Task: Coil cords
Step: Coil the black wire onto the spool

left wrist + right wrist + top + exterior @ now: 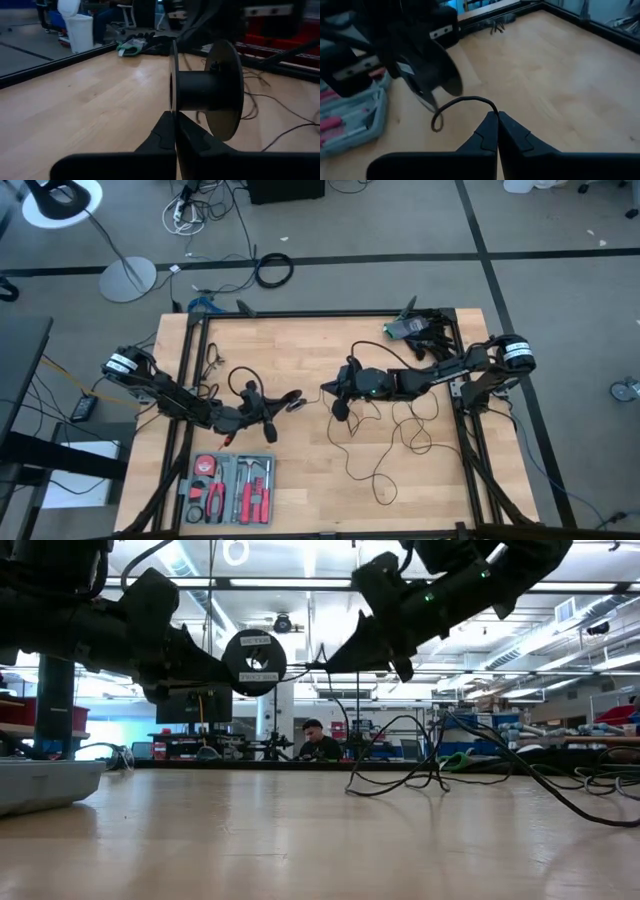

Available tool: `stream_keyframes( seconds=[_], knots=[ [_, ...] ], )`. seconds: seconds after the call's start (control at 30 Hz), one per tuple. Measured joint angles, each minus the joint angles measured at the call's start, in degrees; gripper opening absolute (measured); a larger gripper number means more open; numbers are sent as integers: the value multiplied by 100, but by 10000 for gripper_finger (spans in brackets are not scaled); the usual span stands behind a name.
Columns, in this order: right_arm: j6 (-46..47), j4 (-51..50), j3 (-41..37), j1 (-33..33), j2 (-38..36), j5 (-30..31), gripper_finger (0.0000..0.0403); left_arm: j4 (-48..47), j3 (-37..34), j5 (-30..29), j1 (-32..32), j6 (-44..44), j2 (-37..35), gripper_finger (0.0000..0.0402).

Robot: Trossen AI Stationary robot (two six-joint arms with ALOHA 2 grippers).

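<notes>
**Cord pinched by the right arm, spool held by the left, above the table's middle**

The cord was a long thin black line, most of it lying in loose loops on the right half of the wooden table. One end rose off the wood to the right gripper, whose fingers were pressed together on it near the table's centre; in the right wrist view the cord arched out from between the fingertips and curled towards the spool.

The table was the largest thing in the high view, ringed by a black frame. Both dark arms reached in over it, the left from the left edge, the right from the right edge.

The one container was an open grey tool case at the near left of the table. It held red-handled hand tools lying side by side in its slots, and a round red item at its left end that I could not identify.

The small black spool hung in the air between the two grippers. The left gripper was clamped on it, fingers closed on the rim of one disc.

In the low view a person sat at a bench far behind the table.
</notes>
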Motion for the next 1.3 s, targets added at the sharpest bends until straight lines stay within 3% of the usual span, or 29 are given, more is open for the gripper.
stream_keyframes(
  seconds=[0.27, 0.63, 0.93, 1.17, 1.3],
  knots=[
    [574, -488, 407, 2, 2, -40, 1, -344, 0, -447, 0, -293, -2, 0],
    [728, -1422, 1358, 148, 2, -776, 0, -564, 6, -1078, -2, -571, -2, 0],
    [665, -1586, 1458, 346, 9, -1433, 0, -1344, 379, -1310, -2, -713, -2, 0],
    [609, -1564, 1458, 400, 12, -1472, 0, -1887, 675, -1451, -2, -711, -2, 0],
    [701, -1570, 1462, 367, 273, -1082, 0, -1924, 724, -1521, -2, -694, -2, 0]
  ],
)
